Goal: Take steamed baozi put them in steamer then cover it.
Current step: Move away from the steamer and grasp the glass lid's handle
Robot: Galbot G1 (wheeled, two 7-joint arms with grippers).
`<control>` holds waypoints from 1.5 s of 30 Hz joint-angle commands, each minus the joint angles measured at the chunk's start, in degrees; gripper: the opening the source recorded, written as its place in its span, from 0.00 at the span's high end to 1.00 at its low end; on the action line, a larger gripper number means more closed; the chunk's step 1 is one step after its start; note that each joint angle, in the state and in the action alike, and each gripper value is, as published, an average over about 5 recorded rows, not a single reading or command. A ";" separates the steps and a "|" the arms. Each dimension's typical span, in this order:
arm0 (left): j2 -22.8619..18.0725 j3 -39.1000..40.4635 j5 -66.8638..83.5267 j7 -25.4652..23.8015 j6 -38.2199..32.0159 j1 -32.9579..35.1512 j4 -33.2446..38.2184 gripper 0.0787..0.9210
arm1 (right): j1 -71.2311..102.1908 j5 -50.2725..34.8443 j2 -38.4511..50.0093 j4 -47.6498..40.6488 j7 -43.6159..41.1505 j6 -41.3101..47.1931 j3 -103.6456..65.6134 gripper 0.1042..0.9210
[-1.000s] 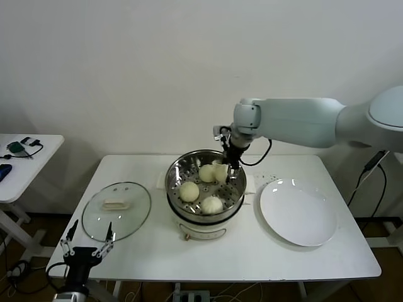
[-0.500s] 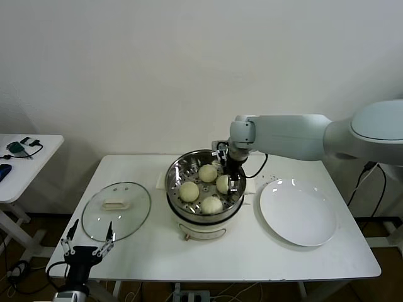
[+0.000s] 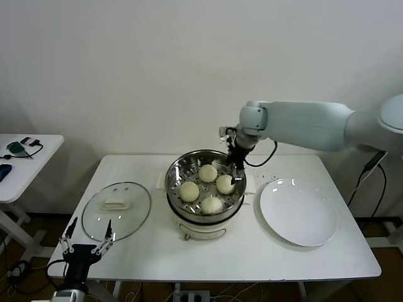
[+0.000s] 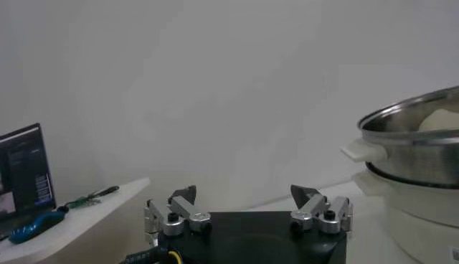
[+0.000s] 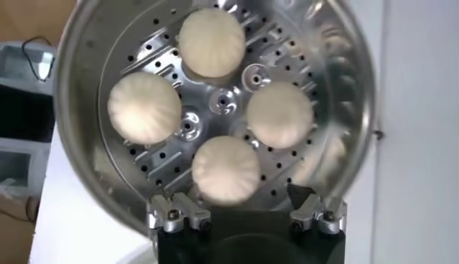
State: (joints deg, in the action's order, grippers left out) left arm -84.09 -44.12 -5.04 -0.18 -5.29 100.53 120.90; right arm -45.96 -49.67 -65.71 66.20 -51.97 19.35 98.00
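While four buns (image 3: 208, 173) sit on the perforated tray of the steamer (image 3: 204, 212), the right gripper (image 3: 235, 165) hangs released, jaws spread, over the pot's far right rim, holding nothing. On the table's (image 3: 157, 251) left lies the glass lid (image 3: 116, 209); on its right, a white plate (image 3: 297, 212). Low at the near left, the left gripper (image 3: 86, 246) waits with fingers apart. No legible writing shows.

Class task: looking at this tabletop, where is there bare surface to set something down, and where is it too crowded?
Free: the table front strip before the steamer, and the bare white plate. Crowded: the steamer tray with four baozi under the open right gripper; the glass cover fills the left end.
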 commanded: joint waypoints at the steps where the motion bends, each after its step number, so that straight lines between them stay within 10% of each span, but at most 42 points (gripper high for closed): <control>1: 0.07 -0.19 -0.43 0.01 0.22 -0.14 0.08 0.12 | -1.77 -1.14 13.51 2.45 9.68 -15.26 -6.23 0.12; 17: -1.27 -1.44 -4.35 0.25 4.42 -0.87 3.39 0.12 | 56.29 4.58 34.27 12.68 38.93 -32.59 -65.92 0.12; 29: -0.73 -2.43 -26.01 -1.21 7.23 -2.45 4.83 0.12 | 98.54 13.48 24.82 21.48 42.74 -29.82 -112.11 0.12; 45: 3.75 3.17 -75.45 0.17 10.99 -7.87 -6.14 0.12 | 118.37 18.50 9.74 26.95 42.41 -25.72 -130.66 0.12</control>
State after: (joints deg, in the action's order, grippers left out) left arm -82.27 -44.92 -53.39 -2.07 3.94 97.00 123.07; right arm 55.63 -34.63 -48.56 89.67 -11.12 -7.31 -16.18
